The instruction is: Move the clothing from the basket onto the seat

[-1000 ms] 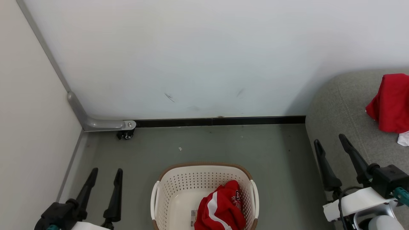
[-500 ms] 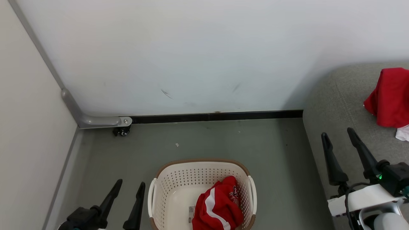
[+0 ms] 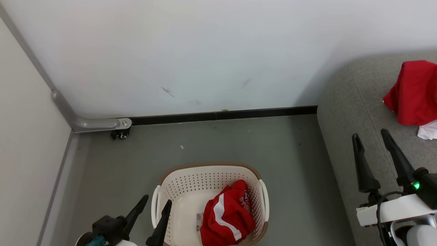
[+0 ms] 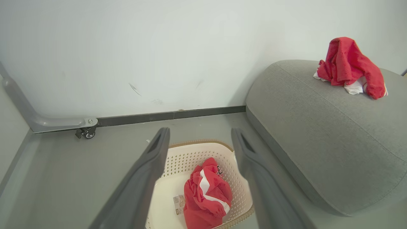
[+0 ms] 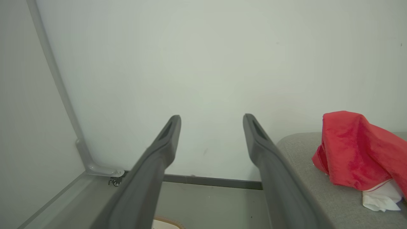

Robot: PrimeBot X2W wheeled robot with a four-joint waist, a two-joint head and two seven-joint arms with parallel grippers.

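At the right of the head view we have the seat [image 3: 358, 112], a big grey sofa that stands against the white wall [image 3: 205, 51]. One red garment [image 3: 413, 92] lies already on its top, with a small white cloth [image 3: 428, 131] at its lower edge. On the grey floor [image 3: 239, 143], near the sofa but apart from it, stands the basket [image 3: 208, 168]. Inside it, against its right wall, lies the remaining clothing [image 3: 225, 218], a crumpled red bundle with a white stripe. Our left gripper [image 3: 157, 199] hovers just beside the basket's left handle, its two fingers spread wide with nothing between them. Our right gripper [image 3: 369, 133] hangs above the front edge of the seat, also spread wide and empty. A small paper label [image 3: 199, 218] lies on the basket's bottom, just beside the bundle.

We judge the bundle to be light, soft and limp, so it will sag and may drag on the rim when we lift it. We think it is best to pinch a thick fold at the top of the heap, not a thin hem.

Compared with one second ago, the camera has turned a little, so the whole scene is shifted. Even so, our left gripper has clearly come closer to the basket: before it was well apart from the handle. Both garments keep their shape.
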